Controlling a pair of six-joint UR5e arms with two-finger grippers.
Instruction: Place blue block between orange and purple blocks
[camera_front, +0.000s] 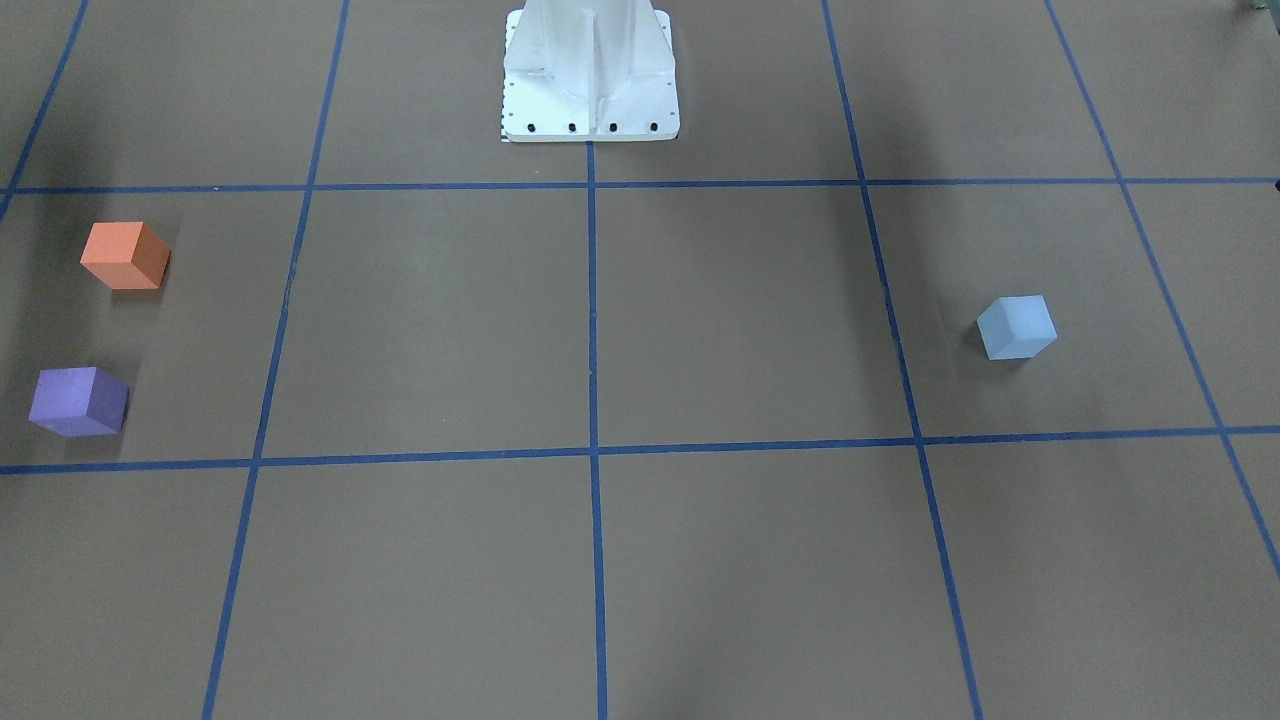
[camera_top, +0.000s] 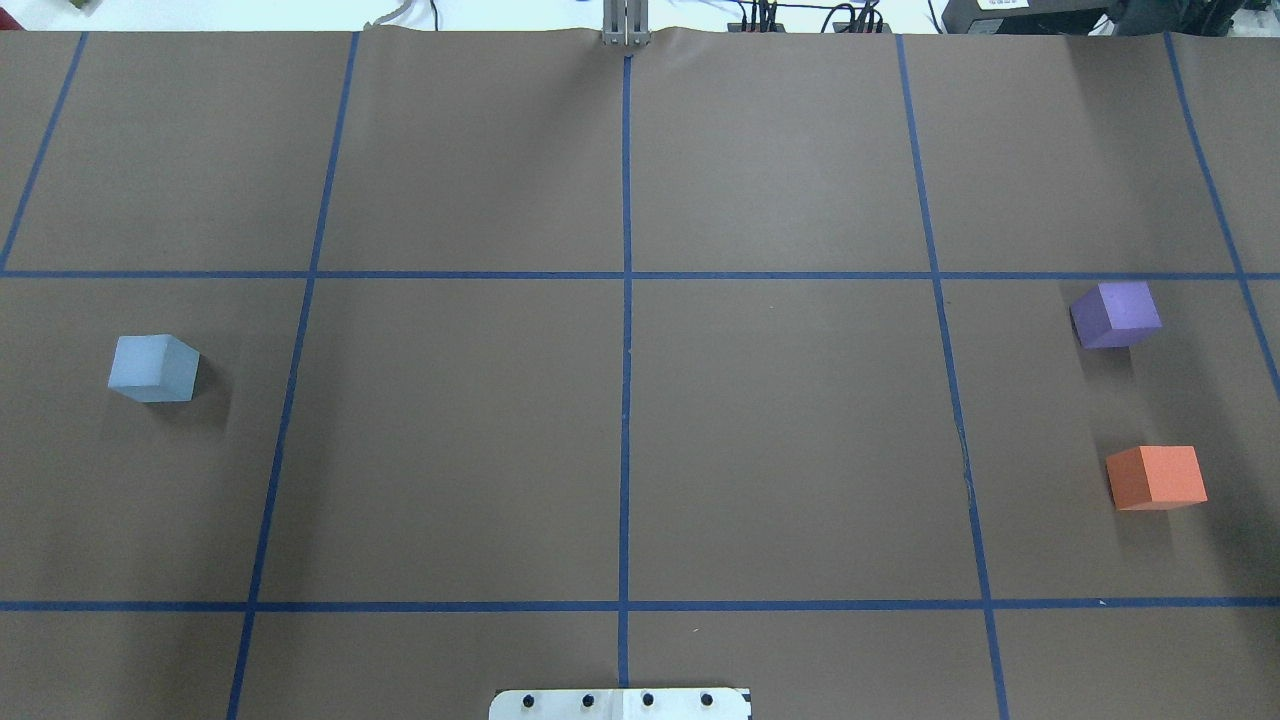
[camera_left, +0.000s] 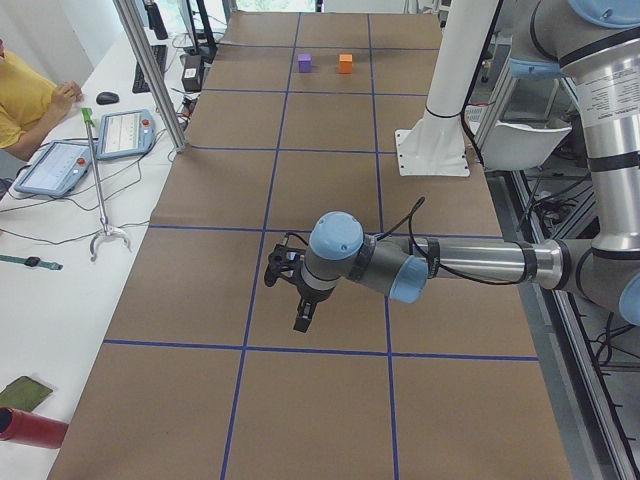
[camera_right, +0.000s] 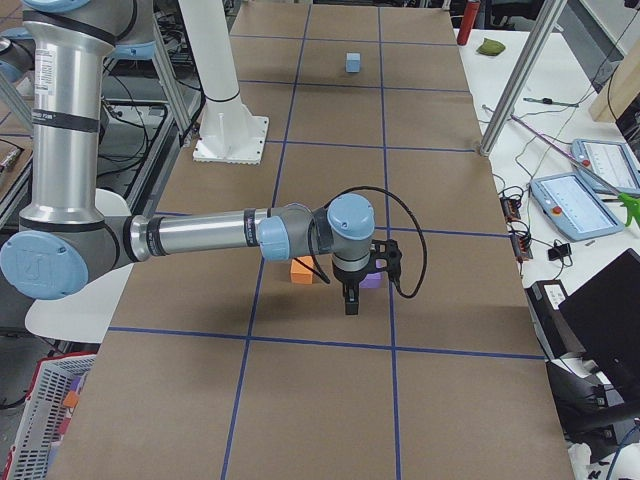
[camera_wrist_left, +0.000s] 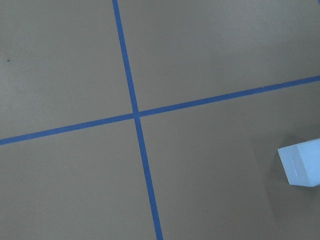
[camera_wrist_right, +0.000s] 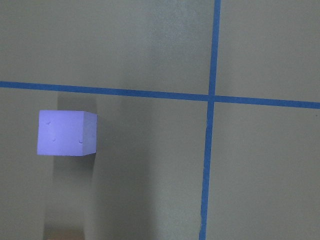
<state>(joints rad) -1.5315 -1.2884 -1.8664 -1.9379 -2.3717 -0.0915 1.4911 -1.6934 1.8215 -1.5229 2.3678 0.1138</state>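
The light blue block (camera_top: 153, 368) sits on the brown table, on my left side; it also shows in the front view (camera_front: 1016, 327) and at the right edge of the left wrist view (camera_wrist_left: 302, 162). The purple block (camera_top: 1115, 314) and the orange block (camera_top: 1156, 477) sit apart on my right side, with a gap between them. The purple block shows in the right wrist view (camera_wrist_right: 66, 133). My left gripper (camera_left: 303, 316) hangs above the table near the blue block. My right gripper (camera_right: 350, 303) hangs above the table near the purple block (camera_right: 371, 281). I cannot tell whether either gripper is open or shut.
Blue tape lines divide the table into squares. The white robot base (camera_front: 590, 75) stands at the table's middle near edge. An operator, tablets (camera_left: 125, 133) and a grabber tool lie on the side bench; a metal post (camera_left: 150, 70) stands at the table's far edge.
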